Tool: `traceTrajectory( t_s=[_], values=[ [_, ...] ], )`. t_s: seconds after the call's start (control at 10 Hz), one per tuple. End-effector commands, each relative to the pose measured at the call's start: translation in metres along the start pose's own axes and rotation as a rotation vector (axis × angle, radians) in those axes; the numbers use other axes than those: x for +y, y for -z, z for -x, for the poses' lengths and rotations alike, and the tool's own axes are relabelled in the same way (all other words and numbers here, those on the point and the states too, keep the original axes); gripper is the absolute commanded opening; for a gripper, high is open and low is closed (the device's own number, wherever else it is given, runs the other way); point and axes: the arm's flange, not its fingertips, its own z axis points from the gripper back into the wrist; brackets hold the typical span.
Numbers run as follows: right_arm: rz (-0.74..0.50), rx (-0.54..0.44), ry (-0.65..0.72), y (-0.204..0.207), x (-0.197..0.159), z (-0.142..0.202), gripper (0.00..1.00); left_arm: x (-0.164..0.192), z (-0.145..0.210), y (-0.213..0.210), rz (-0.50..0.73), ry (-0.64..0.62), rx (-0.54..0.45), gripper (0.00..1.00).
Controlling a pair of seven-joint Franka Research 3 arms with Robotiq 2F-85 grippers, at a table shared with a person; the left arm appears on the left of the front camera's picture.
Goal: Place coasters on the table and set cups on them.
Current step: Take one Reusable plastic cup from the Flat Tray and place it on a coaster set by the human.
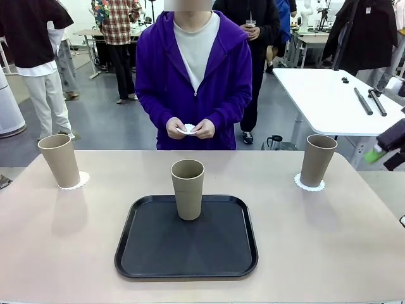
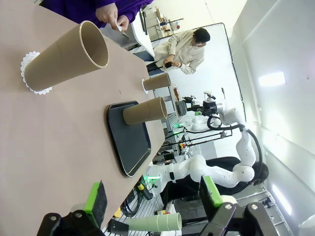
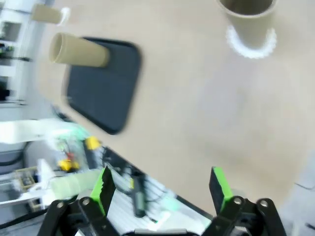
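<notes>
Front view
- Tray point(image 1: 186, 276): black, nearest the camera, centred on the tabletop point(image 1: 316, 240).
- Middle cup point(image 1: 188, 189): upright on the tray's far half, long axis vertical, no coaster under it.
- Left cup point(image 1: 59, 160): upright on the left coaster point(image 1: 77, 182), near the far left corner.
- Right cup point(image 1: 317, 159): upright on the right coaster point(image 1: 309, 185), near the far right corner.
- Third coaster point(image 1: 188, 129): held in the person's hands point(image 1: 204, 129), beyond the far edge and in line with the middle cup.
- Open room: a bare strip between the tray's far rim and the far edge, plus wide bare flanks on both sides of the tray.

Left wrist view
- Left gripper point(image 2: 153, 191): jaws wide apart, nothing between them.
- Bearing: the middle cup lies well ahead of the jaws, the left cup nearer and off to one side.

Right wrist view (blurred)
- Right gripper point(image 3: 161, 184): jaws spread, empty, above the tabletop's edge.
- Bearing: the right cup lies ahead, the middle cup well apart across bare tabletop.

Judgement
- Coming move: the third coaster goes down on the far strip, then a side grip takes the middle cup. Neither arm is plainly nearer.
</notes>
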Motion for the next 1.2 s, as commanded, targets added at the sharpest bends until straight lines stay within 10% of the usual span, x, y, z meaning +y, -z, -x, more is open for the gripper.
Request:
traceTrajectory(
  t_s=[0.0,0.3,1.1],
  values=[
    [-0.463,-0.015,0.132,-0.013,-0.04,-0.015,1.0,-0.001,0.002,-0.001,0.002,0.009,0.001,1.0],
    [-0.862,-0.111,0.162,-0.009,-0.084,0.008,1.0,-0.001,0.002,-0.001,0.002,0.009,0.001,1.0],
    [-0.833,-0.365,0.382,0.018,-0.134,0.102,1.0,-0.001,0.002,-0.001,0.002,0.009,0.001,1.0]
  ],
)
